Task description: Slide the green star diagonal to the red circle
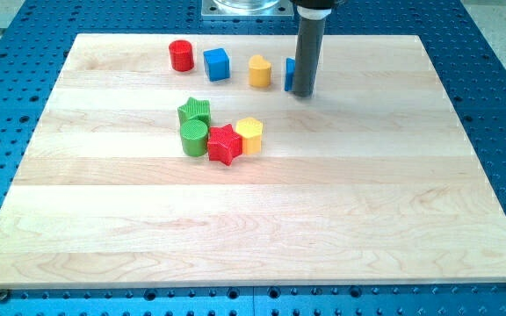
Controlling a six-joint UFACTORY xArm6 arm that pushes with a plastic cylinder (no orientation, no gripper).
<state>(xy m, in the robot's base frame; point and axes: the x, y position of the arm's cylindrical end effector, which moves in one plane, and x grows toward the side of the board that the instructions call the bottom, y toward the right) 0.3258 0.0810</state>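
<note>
Eight blocks stood on the wooden counter [323, 219], taken here against the green star [194, 110] as landmark. Counted: two green, two red, two yellow, two blue.

The green cylinder [194, 138] touched the star just below it. The red star [224, 144] lay below and to the view's right of the green star, against the cylinder. The yellow hexagon [249, 135] sat further right, touching the red star.

The red circle [181, 55] stood above the green star, slightly to the view's left, well apart from it. The blue cube [217, 64] stood above and just right of the green star. The yellow heart [260, 71] stood further right. A second blue block [289, 75], shape not determinable, was mostly hidden behind the rod.

My tip [303, 93] rested above and well to the right of the green star, beside that blue block. The arm carried no claw, so no claw state could be recorded.

No brands, labels or writing were legible.
</note>
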